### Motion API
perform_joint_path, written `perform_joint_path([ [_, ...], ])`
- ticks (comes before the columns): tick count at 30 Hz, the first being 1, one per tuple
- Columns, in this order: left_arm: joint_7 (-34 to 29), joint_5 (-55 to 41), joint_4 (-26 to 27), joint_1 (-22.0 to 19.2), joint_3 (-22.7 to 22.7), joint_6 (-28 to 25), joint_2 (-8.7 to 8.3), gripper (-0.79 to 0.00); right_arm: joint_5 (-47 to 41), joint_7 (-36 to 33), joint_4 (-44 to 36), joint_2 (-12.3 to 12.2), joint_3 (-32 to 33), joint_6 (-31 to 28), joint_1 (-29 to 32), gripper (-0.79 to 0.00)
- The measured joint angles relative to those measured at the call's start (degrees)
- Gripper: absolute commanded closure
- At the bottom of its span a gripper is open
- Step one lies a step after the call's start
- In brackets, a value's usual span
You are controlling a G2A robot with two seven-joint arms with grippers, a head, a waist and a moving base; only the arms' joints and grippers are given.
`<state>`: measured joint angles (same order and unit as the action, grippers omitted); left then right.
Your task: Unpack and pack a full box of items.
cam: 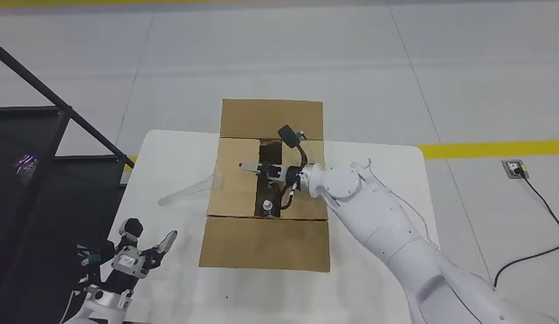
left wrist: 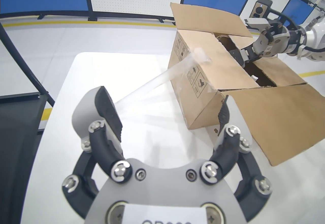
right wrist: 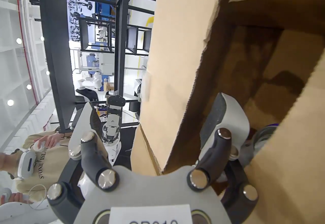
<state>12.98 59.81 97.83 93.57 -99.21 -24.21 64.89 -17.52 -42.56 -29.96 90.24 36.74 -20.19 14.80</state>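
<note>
Fingers [right wrist: 228,114] of right arm straddle box flap [right wrist: 177,57]

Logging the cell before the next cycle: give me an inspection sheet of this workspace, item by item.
Surface: white table, bearing the box.
Job's things: cardboard box, flaps open; small white-capped item inside, kind unclear.
Clutter: clear tape strip trailing from the box's side onto the table.
Grippers: left gripper open, at the table's near edge, apart from the box; right gripper open, astride a box flap's edge.
Cables: black cable from a floor socket, off the table.
Surroundings: yellow floor line; black frame.
</note>
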Motion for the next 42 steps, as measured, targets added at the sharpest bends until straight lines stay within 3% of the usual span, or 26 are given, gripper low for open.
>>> perform_joint_path([
  [13,-1.4,4.1,2.9,-0.8,2.5,-1.7,0.05,-0.785,-16.0,-11.7,4.6,2.4,6.2,-3.3,-2.2,-0.785],
  [22,-4.0,11.1,4.8,-5.4,7.5,4.5,0.5,-0.785,-18.9,-14.1,3.9,4.4,7.0,-4.4,-2.6,-0.785],
  [31,-6.0,14.3,0.8,-12.9,13.6,9.7,1.35,-0.785,-20.7,-16.5,4.9,6.4,7.3,-5.6,-3.2,-0.785],
  [36,-6.0,11.7,-0.2,-14.9,14.1,13.0,1.8,-0.785,-20.6,-19.3,6.0,7.0,7.6,-7.2,-3.3,-0.785],
  [42,-5.0,10.4,0.1,-14.0,11.7,13.8,1.74,-0.785,-20.6,-22.9,7.3,6.9,8.8,-9.7,-3.6,-0.785],
])
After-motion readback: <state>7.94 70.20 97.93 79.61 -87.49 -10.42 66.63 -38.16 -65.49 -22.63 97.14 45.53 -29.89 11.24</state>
